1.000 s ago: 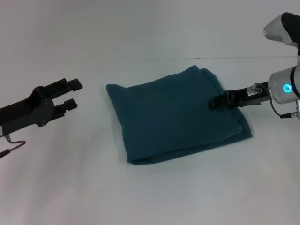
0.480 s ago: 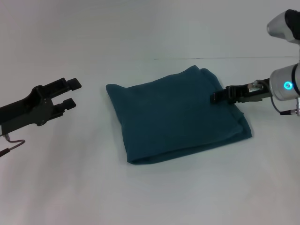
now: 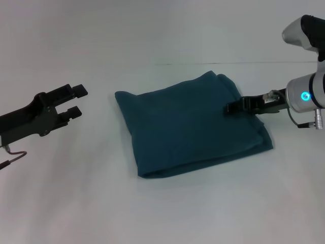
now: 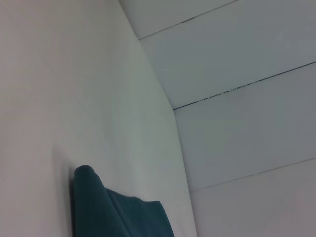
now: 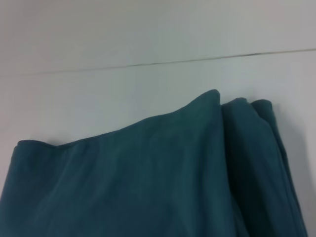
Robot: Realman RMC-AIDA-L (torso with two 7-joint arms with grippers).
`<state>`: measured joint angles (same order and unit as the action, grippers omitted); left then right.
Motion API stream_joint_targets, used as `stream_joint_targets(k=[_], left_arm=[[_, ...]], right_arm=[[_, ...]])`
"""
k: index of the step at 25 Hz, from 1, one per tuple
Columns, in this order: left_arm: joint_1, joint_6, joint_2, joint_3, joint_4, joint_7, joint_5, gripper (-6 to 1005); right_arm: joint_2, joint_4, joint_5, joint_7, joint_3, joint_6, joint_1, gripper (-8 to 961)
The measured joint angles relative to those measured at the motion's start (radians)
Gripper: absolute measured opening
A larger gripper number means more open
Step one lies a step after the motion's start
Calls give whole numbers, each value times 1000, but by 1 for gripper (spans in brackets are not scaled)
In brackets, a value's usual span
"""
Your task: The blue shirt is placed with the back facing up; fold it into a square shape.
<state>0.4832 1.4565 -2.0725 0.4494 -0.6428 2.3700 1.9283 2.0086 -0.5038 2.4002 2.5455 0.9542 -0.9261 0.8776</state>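
Left gripper: hangs over the bare counter at the left of the head view, well apart from the shirt; its two dark fingers stand apart with a clear gap and nothing between them.
Counter: plain white surface that carries the shirt; its far edge shows as a thin dark line behind the cloth.
Blue shirt: lies flat on the counter near the middle, folded into a rough square of dark teal fabric, turned a little so that its corners point off the straight; stacked layers show along its right edge and a soft rounded fold along its near edge.
Blue shirt in the left wrist view: only one rounded corner of the cloth shows against the white counter.
Blue shirt in the right wrist view: the far edge rises to a peak, with bunched folded layers beside it.
Right gripper: reaches in from the right, over the shirt's right side by the layered edge; its tips stand part open, and whether they touch or pinch the cloth cannot be told.
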Motion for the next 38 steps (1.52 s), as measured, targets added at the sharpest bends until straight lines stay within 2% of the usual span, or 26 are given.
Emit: stream_joint_targets(k=[6, 9, 11, 14, 15, 18, 20, 22, 27, 34, 38], left_arm=[[0, 0, -3, 0, 0, 0, 0, 785], [0, 2, -2, 1, 0, 4, 0, 785], [-1, 5, -2, 2, 0, 8, 1, 784], [-9, 16, -1, 9, 0, 27, 11, 783], [-12, 26, -2, 17, 0, 32, 19, 783], [-10, 53, -4, 47, -4, 59, 59, 781], [4, 66, -3, 78, -8, 109, 106, 780], [17, 72, -2, 112, -9, 161, 145, 779], [38, 40, -19, 191, -2, 251, 168, 777], [52, -38, -26, 261, 41, 297, 170, 773], [70, -90, -41, 270, 86, 294, 170, 771]], right_arm=[[9, 1, 1, -2, 9, -1, 1, 668], [-2, -32, 1, 4, 5, -27, -5, 669], [-29, -86, 1, 25, -1, -73, -24, 669], [-82, -191, -2, 83, -37, -143, -77, 669], [-98, -230, -8, 93, -78, -173, -102, 669], [-127, -271, -46, 64, -244, -307, -156, 668], [-138, -273, -64, 44, -319, -389, -176, 668], [-144, -273, -72, 38, -355, -456, -194, 668], [-150, -270, -73, 42, -378, -556, -210, 668], [-155, -272, -74, 46, -410, -578, -209, 669], [-155, -271, -75, 46, -410, -574, -205, 669]])
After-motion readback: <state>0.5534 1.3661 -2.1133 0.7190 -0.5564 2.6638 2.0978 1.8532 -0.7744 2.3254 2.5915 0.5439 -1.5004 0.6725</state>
